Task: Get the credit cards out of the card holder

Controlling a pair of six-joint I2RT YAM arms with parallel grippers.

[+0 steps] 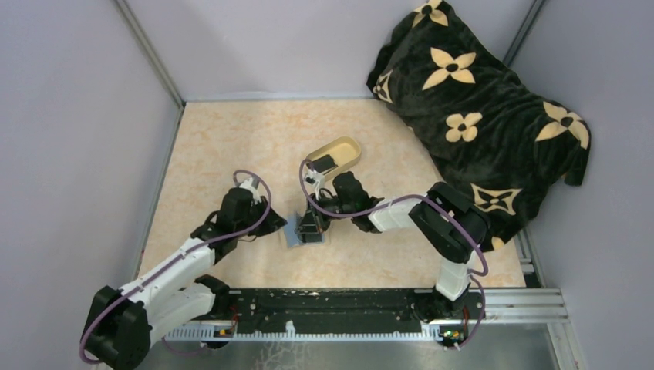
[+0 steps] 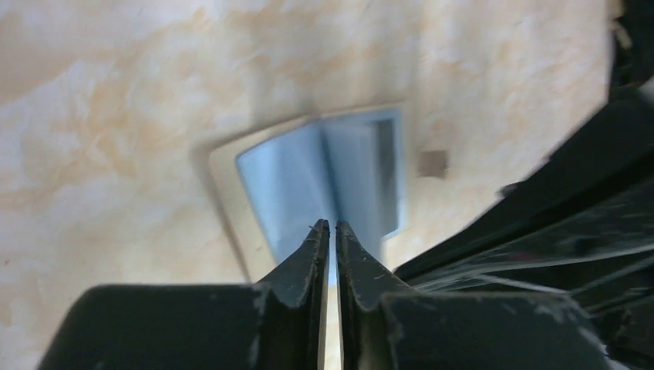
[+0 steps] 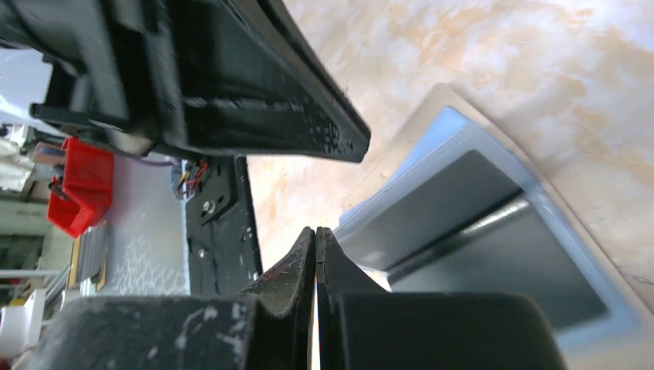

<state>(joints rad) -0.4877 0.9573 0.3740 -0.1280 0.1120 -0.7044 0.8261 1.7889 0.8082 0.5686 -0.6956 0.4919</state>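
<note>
- Top external view: the card holder [image 1: 294, 233] lay open on the table [image 1: 231, 146], blue-grey faces up, just in front of the gap between the two arms.
- In the left wrist view the card holder [image 2: 308, 185] showed a tan border around its two blue-grey faces, and its little tan closing tab [image 2: 433, 163] stuck out at 3 o'clock.
- In the right wrist view the card holder [image 3: 463, 223] carried two dark flat panels in its faces. Whether they were cards could not be told.
- The left gripper [image 1: 279, 225] sat at 9 o'clock of the card holder, just clear of its edge.
- Seen from its own wrist, the left gripper [image 2: 329, 227] had its fingers drawn almost together with only a thin slit between them, the tips just clear of the holder's near edge by the fold.
- The right gripper [image 1: 311, 225] hung over the holder's 3 o'clock side.
- Seen from its own wrist, the right gripper [image 3: 316, 231] was clenched tight, tips just beside the holder's near corner, with nothing seen between them.
- One black credit card [image 1: 324, 163] lay inside the oval cream-yellow dish [image 1: 356, 150], at 1 o'clock of the card holder and apart from it.
- A black blanket [image 1: 478, 116] with cream flower shapes was heaped at 2 o'clock, well apart, against the right wall.
</note>
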